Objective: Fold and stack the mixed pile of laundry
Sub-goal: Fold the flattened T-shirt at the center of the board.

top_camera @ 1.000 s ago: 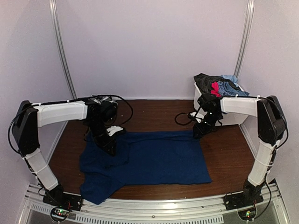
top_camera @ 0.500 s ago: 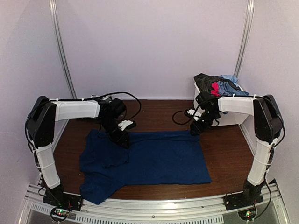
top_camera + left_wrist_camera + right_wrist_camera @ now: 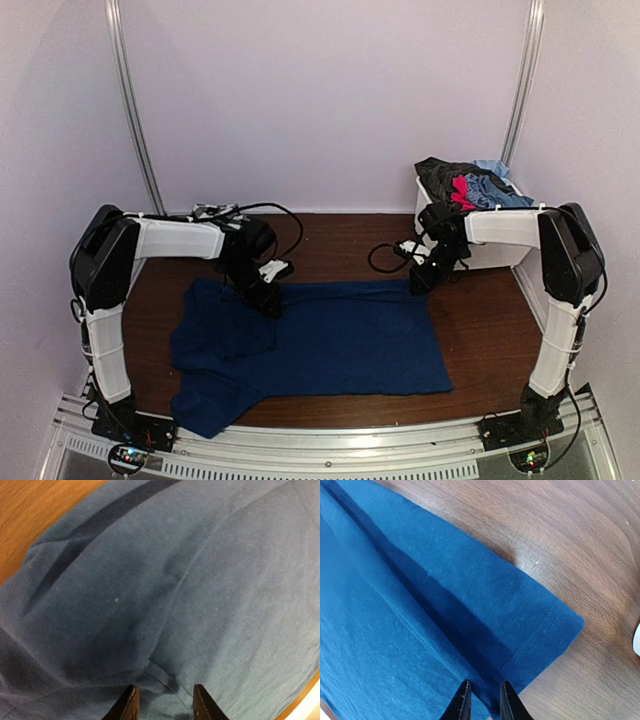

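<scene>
Your left end effector [image 3: 162, 702] presses its parted tips into the navy blue piece [image 3: 340, 340] along its far edge, a small ridge of cloth between them. Your right end effector [image 3: 484, 702] sets its nearly closed tips astride the hemmed far right corner, and you cannot tell whether either one truly grips the cloth. That piece lies spread across the middle of the brown surface [image 3: 480, 330], rumpled at its left side, while beyond its far right corner the laundry pile [image 3: 470, 180] heaps out of the white bin [image 3: 495, 255].
</scene>
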Robot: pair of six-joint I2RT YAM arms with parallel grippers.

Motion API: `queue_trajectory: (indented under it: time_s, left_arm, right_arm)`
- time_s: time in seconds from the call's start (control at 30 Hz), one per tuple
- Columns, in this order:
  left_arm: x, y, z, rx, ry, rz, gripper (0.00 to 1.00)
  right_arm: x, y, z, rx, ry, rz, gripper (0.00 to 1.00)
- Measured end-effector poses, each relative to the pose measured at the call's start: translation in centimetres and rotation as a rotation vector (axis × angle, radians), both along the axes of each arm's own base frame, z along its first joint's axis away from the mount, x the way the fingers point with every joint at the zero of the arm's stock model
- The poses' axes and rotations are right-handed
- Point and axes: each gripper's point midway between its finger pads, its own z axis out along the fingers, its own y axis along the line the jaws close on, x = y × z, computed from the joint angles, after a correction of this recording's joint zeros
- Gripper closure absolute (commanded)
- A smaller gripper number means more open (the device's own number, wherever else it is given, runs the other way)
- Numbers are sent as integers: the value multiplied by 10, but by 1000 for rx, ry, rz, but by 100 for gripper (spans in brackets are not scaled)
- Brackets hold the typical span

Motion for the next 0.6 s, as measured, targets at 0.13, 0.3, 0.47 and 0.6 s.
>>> queue_trajectory:
  time_s: [0.13,0.3,0.47,0.6]
  left_arm:
    - [3,2,-8,17,-3,12,79]
    - [3,4,-11,26,-6,16,100]
    - [1,5,-8,30,-6,0,100]
    - [-3,5,7,14,-15,-22,100]
  right_arm:
    - [-2,-1,-2,-2,5,-1,90]
    - [-2,-1,-3,-5,5,-3,100]
    - [-2,-2,-1,-10,3,-6,100]
    - [-3,-4,5,-15,-7,-8,100]
